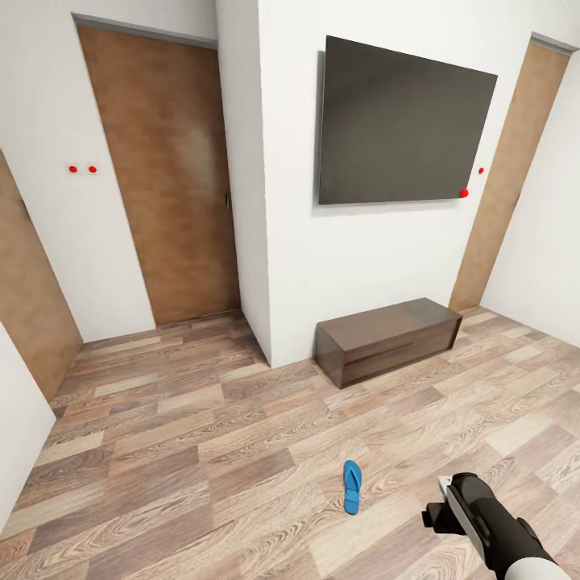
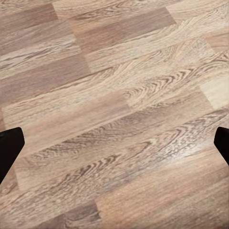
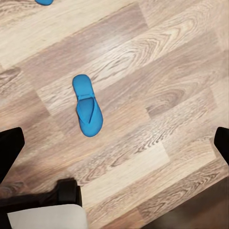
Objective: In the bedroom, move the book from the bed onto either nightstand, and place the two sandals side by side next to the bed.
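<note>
one blue sandal (image 1: 352, 486) is lying flat on the light wood-plank floor (image 1: 201, 435), strap side up, with open floor all around it and nothing touching it. in the right wrist view a second blue sandal (image 3: 87, 105) is showing below the camera, and a small piece of the first one is peeking in at the picture's edge, well apart from the second one.

the right gripper (image 1: 448, 493) is hanging in the air just beside the second sandal, on its right, not touching it. its two dark fingers (image 3: 9, 149) are standing wide apart, so it is released and holding nothing. the left gripper's fingers (image 2: 8, 149) are also spread wide over bare floor.

further back a long low dark-wood bench (image 1: 388, 338) is standing against the white wall (image 1: 290, 266), under a big dark screen (image 1: 399, 125). brown doors (image 1: 165, 177) are standing on the left and the right.
</note>
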You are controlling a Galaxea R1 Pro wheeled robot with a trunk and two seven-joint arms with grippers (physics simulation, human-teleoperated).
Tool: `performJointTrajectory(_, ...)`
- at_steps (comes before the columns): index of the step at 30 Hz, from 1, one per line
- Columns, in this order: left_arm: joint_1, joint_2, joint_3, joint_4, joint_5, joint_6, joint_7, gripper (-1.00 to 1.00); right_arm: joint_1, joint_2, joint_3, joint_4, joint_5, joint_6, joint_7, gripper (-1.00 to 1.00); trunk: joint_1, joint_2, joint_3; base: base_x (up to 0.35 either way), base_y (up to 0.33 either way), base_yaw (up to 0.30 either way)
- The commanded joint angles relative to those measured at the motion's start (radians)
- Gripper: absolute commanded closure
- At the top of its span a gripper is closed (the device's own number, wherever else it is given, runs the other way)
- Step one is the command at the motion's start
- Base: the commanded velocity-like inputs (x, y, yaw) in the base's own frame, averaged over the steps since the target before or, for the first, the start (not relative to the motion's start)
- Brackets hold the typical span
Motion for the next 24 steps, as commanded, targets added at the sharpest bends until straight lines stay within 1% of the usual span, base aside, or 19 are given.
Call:
performJointTrajectory(1,-0.001,0.0,0.0,0.001,0.0,-0.003,0.001,-1.0,0.0,0.0,-0.001,-0.001,0.0,0.004,0.001,-1.0,0.0,-0.001,-0.001,0.0,0.0,0.0)
performJointTrajectory(24,-0.001,-0.002,0.002,0.0,0.0,-0.001,0.002,-1.0,0.0,0.003,0.001,0.001,0.013,0.004,0.0,-1.0,0.0,-0.001,-0.001,0.0,0.0,0.0)
